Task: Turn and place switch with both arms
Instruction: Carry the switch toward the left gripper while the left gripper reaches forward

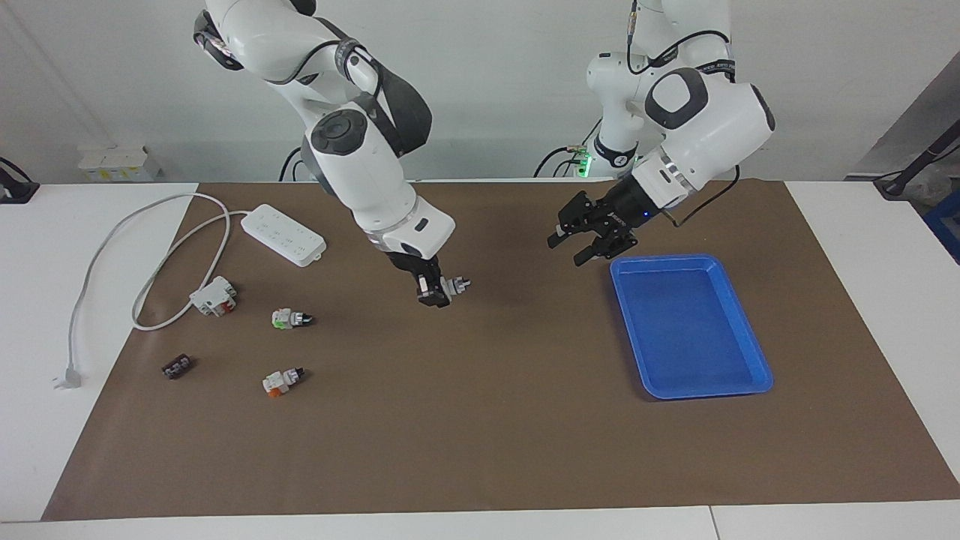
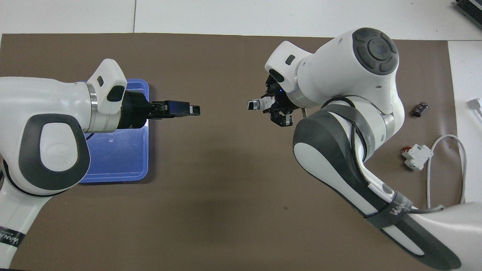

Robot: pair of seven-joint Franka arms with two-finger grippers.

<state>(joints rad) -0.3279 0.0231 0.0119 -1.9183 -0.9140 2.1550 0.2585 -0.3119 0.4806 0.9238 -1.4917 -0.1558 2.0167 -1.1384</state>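
Two hands hang in mid-air over the brown mat [image 1: 480, 420] in the facing view. Near the centre of the frame the right hand [image 1: 439, 292] is clamped on the switch [image 1: 454, 284], which is off the desk [image 1: 862, 247] and lies roughly level, its black knob tip pointing toward the left hand [image 1: 570, 250]. That hand is a little higher in the frame, just beside the upper corner of the blue tray [image 1: 690, 322]. Its fingers stand apart and hold nothing. Toward the right arm's end of the desk, a second orange-based switch [image 1: 281, 381] lies on the mat in the lower part of the frame. A green-based switch [image 1: 289, 319] and a white block with red parts [image 1: 214, 295] lie above it, with a power strip [image 1: 283, 235] higher up. A small black part [image 1: 176, 367] rests near the mat's edge.

From overhead, the hands face each other across the upper middle of the frame, well apart. The switch sticks out of the right hand's grip, knob tip first. The left hand is seen edge-on, so its opening probably cannot be judged here. It reaches out past the tray's rim over bare mat.
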